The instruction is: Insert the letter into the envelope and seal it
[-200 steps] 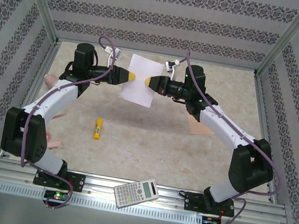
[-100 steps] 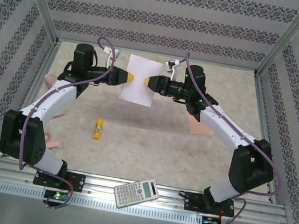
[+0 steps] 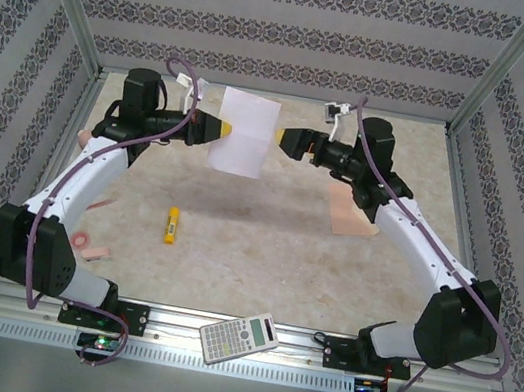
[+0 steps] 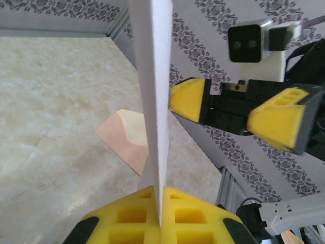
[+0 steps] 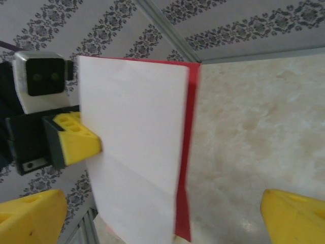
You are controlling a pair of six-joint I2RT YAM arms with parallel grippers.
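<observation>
The letter (image 3: 243, 133) hangs upright above the table's far middle, white back outward, and looks folded. My left gripper (image 3: 227, 130) is shut on its left edge. From the left wrist the letter (image 4: 152, 91) is edge-on, pinched between the yellow fingertips of that gripper (image 4: 160, 219). My right gripper (image 3: 281, 139) stands open just right of the sheet, apart from it. From the right wrist the letter (image 5: 133, 152) shows a red strip along its right side. The peach envelope (image 3: 351, 214) lies flat on the table, partly under my right arm, its flap open (image 4: 128, 138).
A yellow stick (image 3: 171, 225) lies on the table left of centre. A calculator (image 3: 239, 337) rests on the front rail. Small pink items (image 3: 91, 247) sit near the left arm. Patterned walls and metal frame posts (image 3: 66, 9) enclose the table.
My right gripper opened, let go of the letter and drew back to the right. The left gripper keeps hold of the sheet, which shifted slightly up and left.
</observation>
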